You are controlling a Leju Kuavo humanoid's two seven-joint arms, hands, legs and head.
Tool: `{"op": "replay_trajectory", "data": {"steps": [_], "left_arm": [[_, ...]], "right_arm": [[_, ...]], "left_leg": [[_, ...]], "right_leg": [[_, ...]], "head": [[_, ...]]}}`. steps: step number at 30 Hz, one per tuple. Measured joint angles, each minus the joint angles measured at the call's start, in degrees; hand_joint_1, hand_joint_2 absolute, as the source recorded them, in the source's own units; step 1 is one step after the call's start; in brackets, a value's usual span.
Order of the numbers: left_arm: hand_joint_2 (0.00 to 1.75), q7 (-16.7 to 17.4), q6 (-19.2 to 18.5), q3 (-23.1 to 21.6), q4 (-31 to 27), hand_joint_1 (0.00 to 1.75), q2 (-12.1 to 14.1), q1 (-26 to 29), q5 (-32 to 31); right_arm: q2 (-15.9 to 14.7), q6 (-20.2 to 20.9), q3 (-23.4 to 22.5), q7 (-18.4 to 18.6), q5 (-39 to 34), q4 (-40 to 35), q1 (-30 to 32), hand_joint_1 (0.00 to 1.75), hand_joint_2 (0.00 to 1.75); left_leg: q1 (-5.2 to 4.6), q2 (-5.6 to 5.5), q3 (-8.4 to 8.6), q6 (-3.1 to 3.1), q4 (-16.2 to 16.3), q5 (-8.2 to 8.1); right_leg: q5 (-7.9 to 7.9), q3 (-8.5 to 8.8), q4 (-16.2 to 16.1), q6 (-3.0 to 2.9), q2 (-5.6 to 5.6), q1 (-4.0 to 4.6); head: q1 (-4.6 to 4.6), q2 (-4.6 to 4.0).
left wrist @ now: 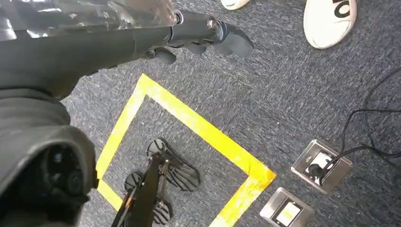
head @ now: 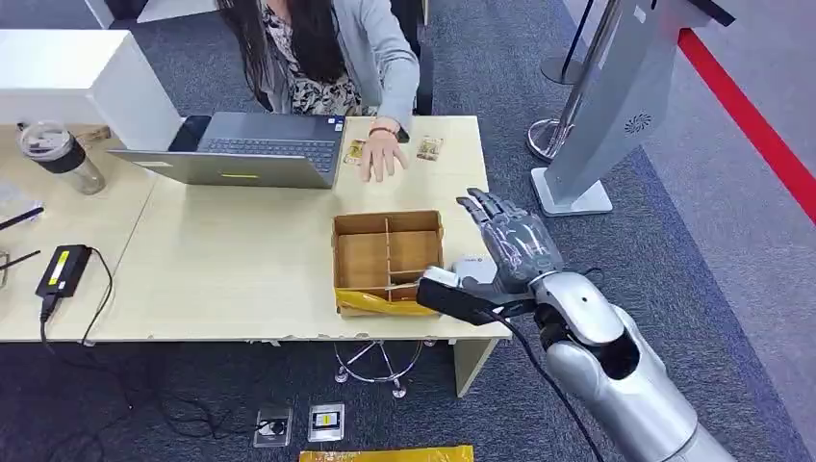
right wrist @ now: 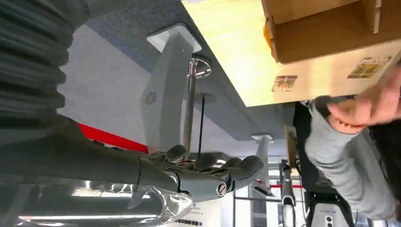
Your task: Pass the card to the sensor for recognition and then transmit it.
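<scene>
A laptop [head: 245, 146] sits beside a tumbler [head: 60, 154] on the desk [head: 241, 279].

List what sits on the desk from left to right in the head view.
Tumbler → black adapter → laptop → divided cardboard box → white card sensor.

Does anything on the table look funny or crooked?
A bit. The cardboard box sits right at the table edge, and something yellow sticks out under its front. Two cards lie loose by the person's hand. Nothing is spilled.
</scene>
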Motion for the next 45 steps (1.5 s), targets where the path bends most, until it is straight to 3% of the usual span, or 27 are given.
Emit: {"op": "replay_trajectory", "data": {"steps": [19,31,45], "left_arm": [[0.00,0.2,-0.1,-1.0,0.0,0.00,0.0,0.0,-0.2],[0.00,0.2,0.2,-1.5,0.0,0.00,0.0,0.0,0.1],[0.00,0.2,0.4,-2.4,0.0,0.00,-0.1,-0.1,0.3]], "right_arm": [[1.3,-4.2,3.5,-2.0,2.6,6.2,0.5,0.00,1.75],[3.8,-4.9,4.7,-3.0,3.2,10.3,0.4,0.00,1.75],[8.9,-9.5,5.9,-5.3,3.6,20.5,-3.8,0.00,1.75]], "left_leg": [[0.00,-0.01,-0.03,0.00,0.0,0.00],[0.01,-0.01,-0.04,0.00,0.0,0.00],[0.01,0.00,-0.03,0.00,0.0,0.00]], "right_leg": [[-0.01,0.00,0.0,-0.01,-0.03,0.00],[-0.01,0.00,0.0,-0.01,-0.03,0.01],[-0.01,-0.01,0.0,-0.01,0.00,0.01]], "head": [[0.02,0.00],[0.02,0.00],[0.00,0.00]]}}
